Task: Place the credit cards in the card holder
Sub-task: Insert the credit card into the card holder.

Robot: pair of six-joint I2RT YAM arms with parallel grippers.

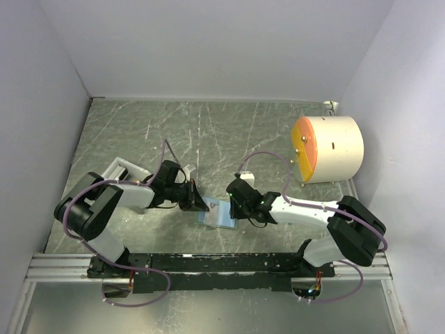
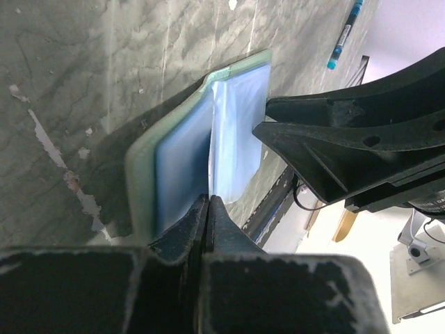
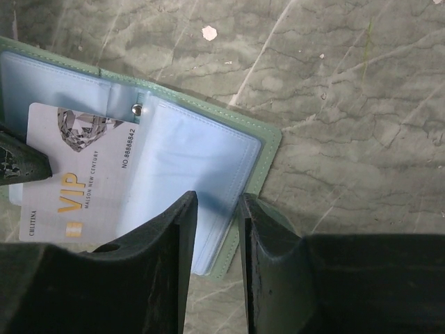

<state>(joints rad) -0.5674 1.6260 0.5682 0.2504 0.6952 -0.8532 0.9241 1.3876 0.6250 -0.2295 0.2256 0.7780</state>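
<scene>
Fingers [image 2: 334, 139] crowd the card holder [image 2: 174, 160] from both sides.

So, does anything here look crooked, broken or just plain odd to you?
Nothing looks broken. The card holder lies open on the table, and the left gripper pinches a white VIP card over it, which seems deliberate. The VIP card is over the blue inside; whether it's pocketed is unclear.

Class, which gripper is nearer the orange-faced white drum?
Right. The right gripper sits left of the drum, at the card holder; the left gripper is farther left, across it.
</scene>
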